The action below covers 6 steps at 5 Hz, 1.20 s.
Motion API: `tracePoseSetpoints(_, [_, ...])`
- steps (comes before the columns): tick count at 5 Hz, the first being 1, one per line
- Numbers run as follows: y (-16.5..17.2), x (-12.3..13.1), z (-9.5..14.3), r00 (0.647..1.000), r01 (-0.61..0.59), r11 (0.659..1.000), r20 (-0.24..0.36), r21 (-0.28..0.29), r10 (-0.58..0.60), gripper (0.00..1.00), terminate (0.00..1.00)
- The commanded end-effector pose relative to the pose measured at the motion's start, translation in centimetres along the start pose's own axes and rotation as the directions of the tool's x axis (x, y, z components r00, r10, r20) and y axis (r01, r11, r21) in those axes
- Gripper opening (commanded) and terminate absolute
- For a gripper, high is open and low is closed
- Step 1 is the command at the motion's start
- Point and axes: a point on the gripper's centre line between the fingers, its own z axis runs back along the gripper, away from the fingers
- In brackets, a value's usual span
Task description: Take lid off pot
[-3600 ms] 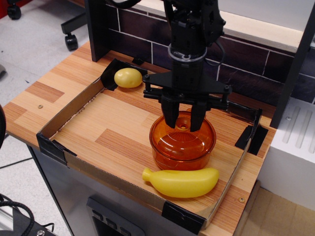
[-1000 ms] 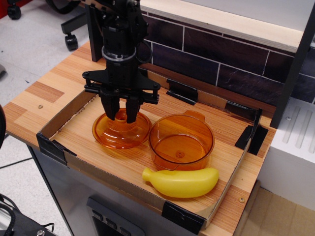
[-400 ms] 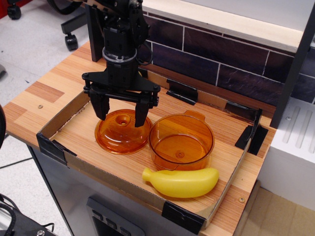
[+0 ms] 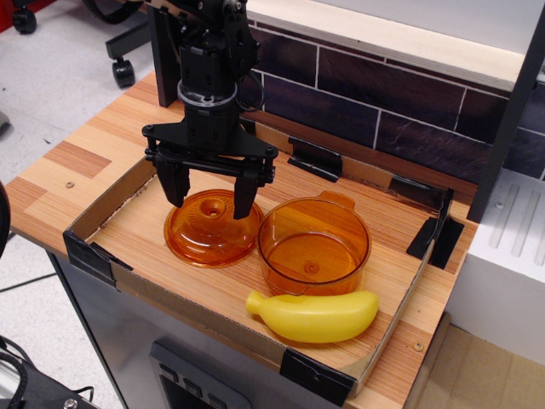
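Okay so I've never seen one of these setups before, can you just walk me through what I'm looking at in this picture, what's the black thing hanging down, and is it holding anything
The black thing is a robot arm, seen by one camera looking down at the table from the front. At its end is the gripper, a two-fingered claw. Its jaws are spread wide and it holds nothing.

Just below it lies the lid, a shallow orange see-through dome with a small knob in the middle, resting on the wood. Right beside it stands the pot, a deeper orange plastic bowl, uncovered, with nothing inside. Whether the two touch is hard to tell. In front of the pot lies a yellow toy banana.

All of this sits inside a low cardboard tray with black taped corners, on a wooden table. Behind is a dark tiled wall.
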Motion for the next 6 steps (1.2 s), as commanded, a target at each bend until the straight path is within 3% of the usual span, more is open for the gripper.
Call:
tracePoseSetpoints(1, [0.09, 0.72, 1.05, 0.999, 0.005, 1.0, 0.036, -0.005, -0.004, 1.0, 0.0])
tracePoseSetpoints(5, [0.09, 0.72, 1.05, 0.999, 0.005, 1.0, 0.036, -0.005, -0.004, 1.0, 0.0])
tracePoseSetpoints(6, [0.09, 0.72, 1.05, 0.999, 0.005, 1.0, 0.036, -0.005, -0.004, 1.0, 1.0])
